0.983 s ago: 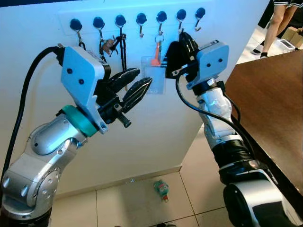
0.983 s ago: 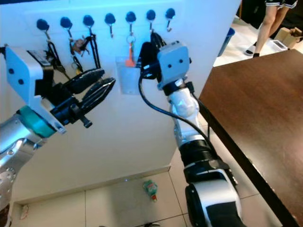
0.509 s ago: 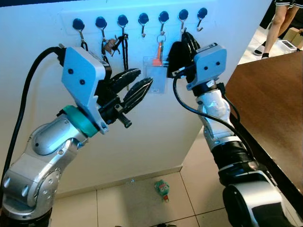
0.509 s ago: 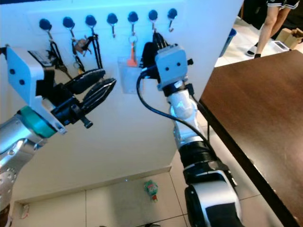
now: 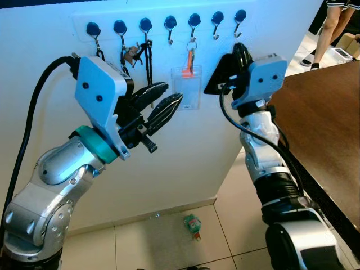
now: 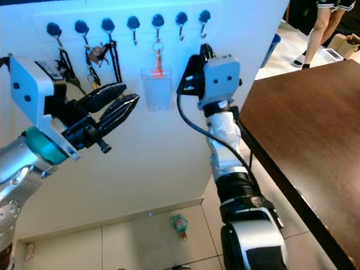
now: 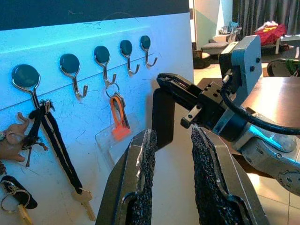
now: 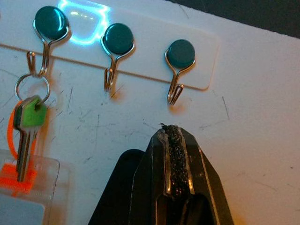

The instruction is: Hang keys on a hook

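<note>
two right hooks [image 5: 216,21] hang bare with my right gripper just below; table [image 5: 320,124] crowds the right.

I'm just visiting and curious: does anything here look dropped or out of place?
Yes, one thing: a small green and red object lies on the tiled floor at the foot of the wall, below the row of hooks. It looks dropped; I cannot tell what it is. The keys with the orange strap hang properly from their hook.
</note>
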